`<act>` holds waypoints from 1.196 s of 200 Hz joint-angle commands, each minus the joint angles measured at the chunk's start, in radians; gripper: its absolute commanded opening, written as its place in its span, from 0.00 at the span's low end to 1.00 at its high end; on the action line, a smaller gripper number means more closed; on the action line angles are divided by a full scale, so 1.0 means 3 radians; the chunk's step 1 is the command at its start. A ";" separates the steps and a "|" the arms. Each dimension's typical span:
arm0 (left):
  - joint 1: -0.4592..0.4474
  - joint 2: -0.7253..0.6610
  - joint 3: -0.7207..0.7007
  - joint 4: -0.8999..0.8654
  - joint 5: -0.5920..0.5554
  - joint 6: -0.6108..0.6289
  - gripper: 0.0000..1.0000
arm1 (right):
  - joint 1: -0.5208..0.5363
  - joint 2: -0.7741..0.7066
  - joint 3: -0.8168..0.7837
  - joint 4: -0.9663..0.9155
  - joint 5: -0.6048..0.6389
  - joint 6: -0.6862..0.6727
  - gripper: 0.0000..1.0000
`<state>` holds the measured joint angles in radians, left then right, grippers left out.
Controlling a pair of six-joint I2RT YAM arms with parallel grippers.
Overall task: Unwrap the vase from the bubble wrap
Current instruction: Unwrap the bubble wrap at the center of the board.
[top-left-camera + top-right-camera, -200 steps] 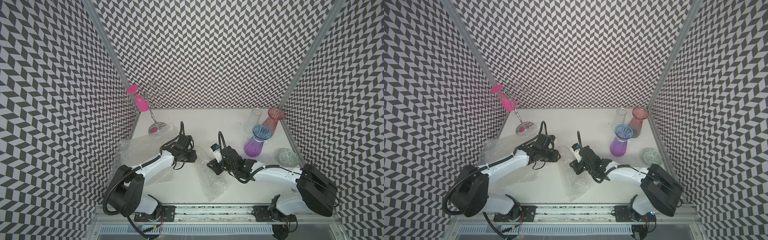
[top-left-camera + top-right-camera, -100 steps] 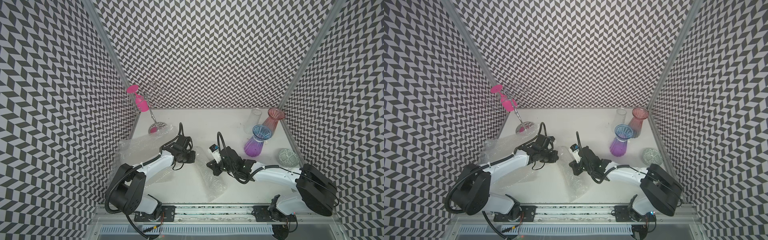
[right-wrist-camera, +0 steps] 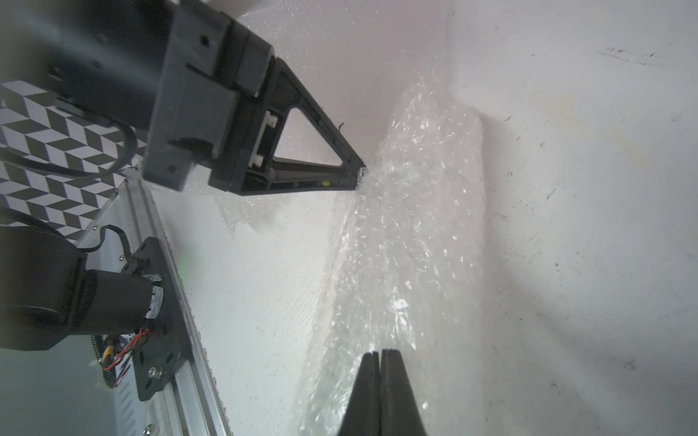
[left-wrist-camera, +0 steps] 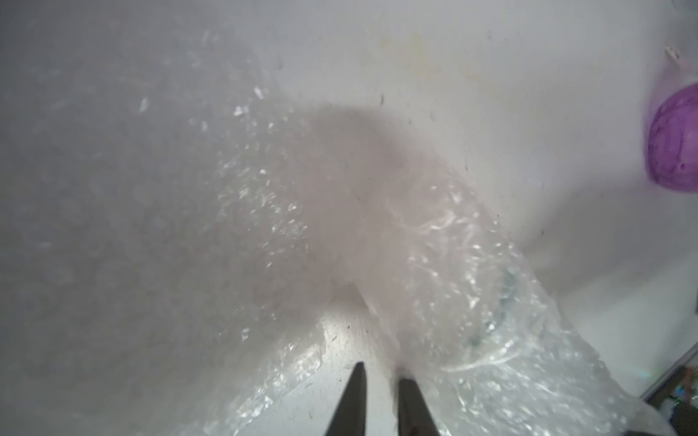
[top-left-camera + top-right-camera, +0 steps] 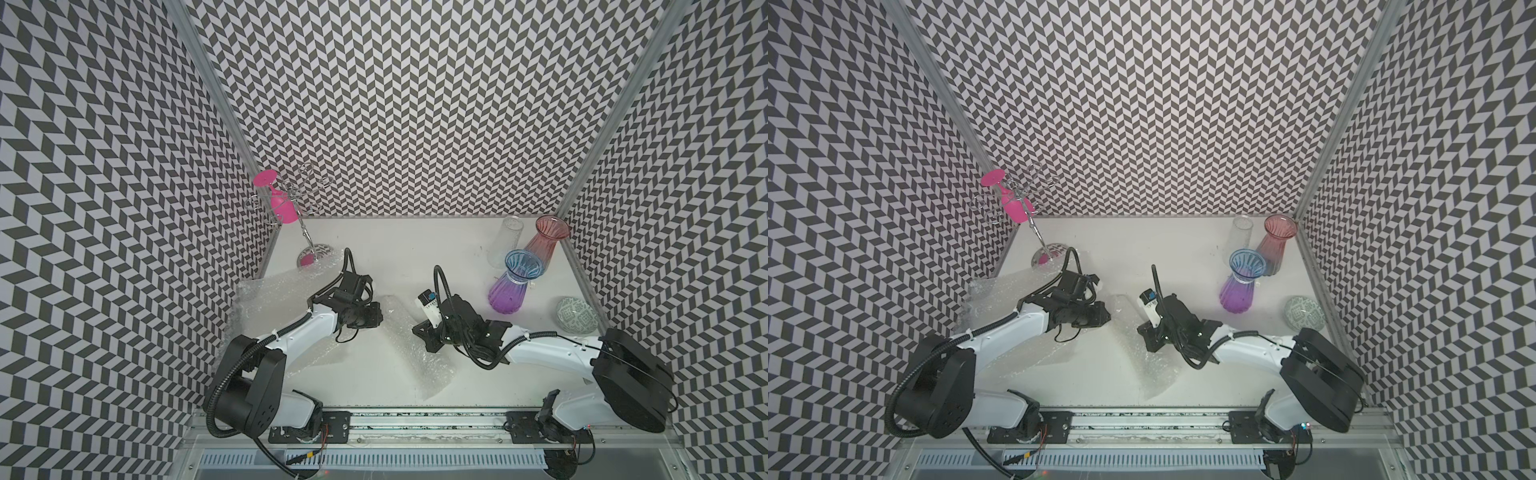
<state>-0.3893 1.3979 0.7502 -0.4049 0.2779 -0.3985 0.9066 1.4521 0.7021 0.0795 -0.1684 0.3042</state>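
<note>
On the white table (image 5: 419, 249) a long, crinkled strip of bubble wrap (image 5: 415, 357) lay in the middle, running from between the two arms toward the near edge; in the right wrist view its far end (image 3: 426, 158) looked loosely rolled. The left gripper (image 5: 380, 318) reached in from the left, and in the left wrist view (image 4: 380, 372) its jaws stood a narrow gap apart with bare table showing between them, one fingertip (image 4: 406, 389) touching the edge of the wrap; nothing was seen clamped. The right gripper (image 5: 415, 331) came in from the right, low over the strip, its jaws pressed fully together (image 3: 379, 353); whether a fold of film was pinched between them could not be told. A second sheet of bubble wrap (image 5: 270, 295) lay spread under the left arm at the left side. At the far right stood a purple and blue vase (image 5: 513, 286), a pink vase (image 5: 544, 245) and a clear glass vase (image 5: 505, 245), all unwrapped and well apart from the grippers.
</note>
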 commanded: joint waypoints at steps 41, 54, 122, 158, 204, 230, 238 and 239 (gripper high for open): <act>-0.0310 -0.0317 0.0070 -0.0130 -0.0178 -0.0127 0.67 | 0.0048 0.0066 -0.0061 -0.0442 0.0117 -0.0013 0.00; -0.0349 -0.0349 0.0024 -0.0038 -0.0104 -0.0227 0.67 | 0.0051 0.0075 -0.0051 -0.0443 0.0117 -0.0007 0.00; -0.0400 -0.0307 -0.0197 0.0087 -0.0166 -0.0308 0.52 | 0.0058 0.0065 -0.0060 -0.0454 0.0142 0.0014 0.00; -0.0421 -0.0398 -0.0343 0.0141 -0.0121 -0.0367 0.45 | 0.0059 0.0068 -0.0067 -0.0463 0.0157 0.0018 0.00; -0.0426 -0.0248 -0.0358 0.0285 -0.0155 -0.0360 0.40 | 0.0056 0.0078 -0.0078 -0.0464 0.0151 0.0022 0.00; -0.0425 -0.0143 -0.0301 0.0336 -0.0361 -0.0328 0.23 | 0.0061 0.0050 -0.0090 -0.0494 0.0197 0.0018 0.00; -0.0417 -0.0119 -0.0280 0.0335 -0.0432 -0.0307 0.16 | 0.0061 0.0037 -0.0095 -0.0497 0.0210 0.0016 0.00; -0.0416 -0.0116 -0.0278 0.0334 -0.0442 -0.0305 0.16 | 0.0061 0.0035 -0.0096 -0.0498 0.0212 0.0017 0.00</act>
<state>-0.5114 1.3422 0.6418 -0.3386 0.2237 -0.4950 0.9161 1.4513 0.7040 0.0711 -0.1448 0.3069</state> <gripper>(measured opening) 0.240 0.042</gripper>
